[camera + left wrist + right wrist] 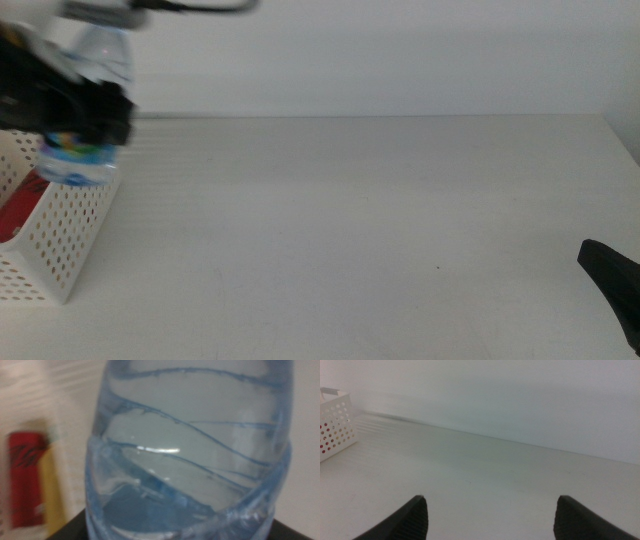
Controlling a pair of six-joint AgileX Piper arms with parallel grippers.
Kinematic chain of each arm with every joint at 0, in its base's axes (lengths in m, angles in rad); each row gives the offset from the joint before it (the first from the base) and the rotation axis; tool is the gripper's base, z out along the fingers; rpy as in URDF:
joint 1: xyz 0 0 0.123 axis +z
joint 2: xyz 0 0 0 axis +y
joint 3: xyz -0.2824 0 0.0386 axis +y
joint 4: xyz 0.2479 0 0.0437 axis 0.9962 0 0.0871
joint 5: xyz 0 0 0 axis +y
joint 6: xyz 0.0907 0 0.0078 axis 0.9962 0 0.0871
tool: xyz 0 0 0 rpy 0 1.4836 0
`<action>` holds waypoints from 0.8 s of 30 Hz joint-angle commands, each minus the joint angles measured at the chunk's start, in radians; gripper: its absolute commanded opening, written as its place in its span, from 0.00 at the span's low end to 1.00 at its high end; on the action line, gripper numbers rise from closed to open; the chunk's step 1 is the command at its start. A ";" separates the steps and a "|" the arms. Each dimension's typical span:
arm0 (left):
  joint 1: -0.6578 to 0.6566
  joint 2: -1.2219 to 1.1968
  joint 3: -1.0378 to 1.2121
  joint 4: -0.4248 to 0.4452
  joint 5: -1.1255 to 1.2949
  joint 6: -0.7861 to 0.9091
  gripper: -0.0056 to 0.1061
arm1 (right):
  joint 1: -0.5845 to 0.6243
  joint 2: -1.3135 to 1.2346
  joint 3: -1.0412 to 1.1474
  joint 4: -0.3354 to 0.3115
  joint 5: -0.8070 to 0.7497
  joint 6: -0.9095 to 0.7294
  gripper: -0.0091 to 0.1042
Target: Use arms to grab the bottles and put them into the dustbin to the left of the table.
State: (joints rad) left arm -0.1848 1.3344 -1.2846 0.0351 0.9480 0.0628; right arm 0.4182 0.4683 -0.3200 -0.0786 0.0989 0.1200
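Left gripper clamped on water bottle, hovering over dustbin at table left edge. Red can and something yellow already inside. Looks like last drop-off; next just needs letting go above opening. Right gripper spread wide, empty, parked near right edge.

Clear water bottle upright above dustbin at table's left edge, red cola can lying inside.

Black left gripper, right gripper ribbed dark jaws
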 commanded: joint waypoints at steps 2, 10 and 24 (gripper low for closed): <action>0.141 -0.038 -0.106 -0.101 0.001 0.097 0.01 | -0.008 0.003 -0.029 -0.013 -0.076 -0.012 0.66; 0.394 0.058 -0.224 -0.193 0.151 0.203 0.01 | -0.008 0.003 -0.029 -0.013 -0.076 -0.013 0.66; 0.478 0.343 -0.310 -0.169 0.156 0.286 0.01 | -0.008 0.003 -0.029 -0.013 -0.076 -0.013 0.66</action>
State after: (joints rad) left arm 0.2932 1.7092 -1.5528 -0.1352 1.1522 0.3427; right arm 0.4182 0.4683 -0.3200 -0.0786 0.0989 0.1200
